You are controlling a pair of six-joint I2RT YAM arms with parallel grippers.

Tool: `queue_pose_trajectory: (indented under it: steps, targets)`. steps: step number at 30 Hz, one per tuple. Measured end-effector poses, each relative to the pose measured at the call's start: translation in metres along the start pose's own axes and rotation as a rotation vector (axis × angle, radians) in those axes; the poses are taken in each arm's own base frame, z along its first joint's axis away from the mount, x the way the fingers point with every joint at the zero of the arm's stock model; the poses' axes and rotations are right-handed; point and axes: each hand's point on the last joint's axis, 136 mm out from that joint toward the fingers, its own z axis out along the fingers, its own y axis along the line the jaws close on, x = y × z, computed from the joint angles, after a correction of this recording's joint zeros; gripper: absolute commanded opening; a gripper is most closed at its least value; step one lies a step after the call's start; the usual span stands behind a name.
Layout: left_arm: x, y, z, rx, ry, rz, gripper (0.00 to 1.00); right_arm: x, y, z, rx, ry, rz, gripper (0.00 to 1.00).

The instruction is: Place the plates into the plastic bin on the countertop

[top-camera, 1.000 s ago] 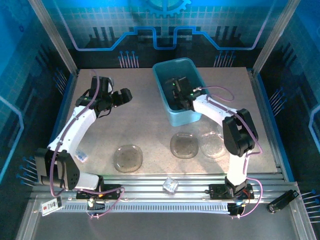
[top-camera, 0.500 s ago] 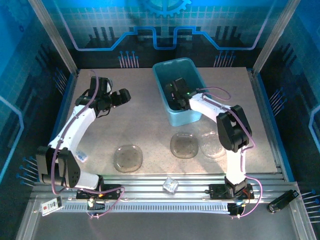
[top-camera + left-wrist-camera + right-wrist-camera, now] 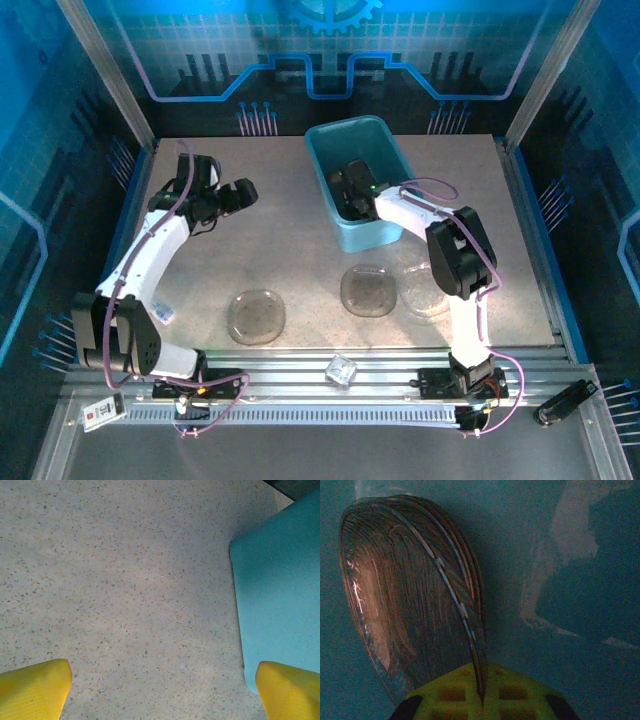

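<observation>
Fingers [image 3: 35,690] of the left hand [image 3: 162,692] sit wide apart over the bare bench [image 3: 125,580], beside the blue bin [image 3: 280,595]. The top view shows three plates [image 3: 257,316] lying flat near the front. Inside the bin, the right hand [image 3: 482,695] pinches one brown, see-through plate [image 3: 410,595]. Its wrist view shows the plate standing on edge, stripy, reaching up and away.

The left gripper [image 3: 243,193] hovers, jaws spread wide; the right gripper [image 3: 352,190], its arm stretched forward, pinches a plate [image 3: 410,595].
</observation>
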Motion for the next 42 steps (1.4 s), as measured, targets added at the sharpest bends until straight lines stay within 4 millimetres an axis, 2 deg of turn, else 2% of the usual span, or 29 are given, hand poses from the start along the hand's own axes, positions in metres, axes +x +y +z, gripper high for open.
queue_pose_trajectory:
  steps: [8,15,31,38,42]
  targets:
    - [0.001,0.004,0.001,-0.008,0.004,-0.006,0.95,0.002,-0.003,0.005,0.013,0.008,-0.002,0.05]
    - [0.005,0.007,0.002,-0.015,0.015,-0.009,0.95,0.001,0.0,0.009,0.018,0.006,-0.003,0.15]
    - [0.007,0.009,0.0,-0.02,0.021,-0.013,0.94,0.002,0.0,0.008,0.015,0.008,-0.037,0.63]
    - [0.018,0.016,-0.002,-0.048,0.066,-0.023,0.94,-0.003,0.009,-0.014,-0.028,0.005,-0.07,0.79]
    - [0.03,0.023,-0.003,-0.072,0.105,-0.031,0.93,-0.007,0.011,-0.028,-0.059,0.006,-0.091,0.82]
